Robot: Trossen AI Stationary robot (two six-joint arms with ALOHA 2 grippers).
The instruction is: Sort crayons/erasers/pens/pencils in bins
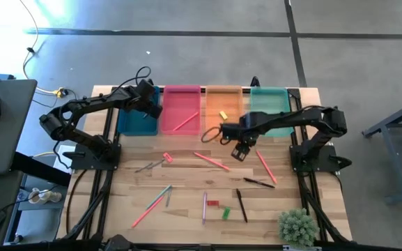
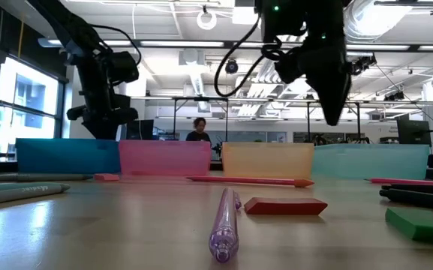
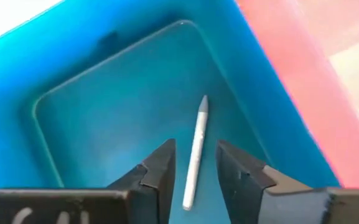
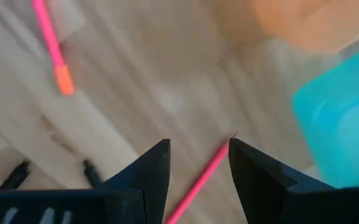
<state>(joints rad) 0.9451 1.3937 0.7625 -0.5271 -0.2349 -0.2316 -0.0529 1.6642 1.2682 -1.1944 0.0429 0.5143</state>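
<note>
Bins: four trays stand in a row along the far edge of our table: teal-blue bin, pink-red bin, orange bin and mint-green bin.
Left hand: we hang it over the teal-blue bin, fingers a little apart and gripping nothing; a pale grey-white stick lies loose on that bin's floor between them.
Right hand: we hold it above the table just in front of the orange and mint-green bins, fingers partly open and empty, over a pink pencil.
Pink-red bin contents: one pink pencil lies slanted inside.
Orange bin contents: a yellow eraser.
Still on the table: more pink pencils, black pens, a red eraser and a green eraser near the front.
</note>
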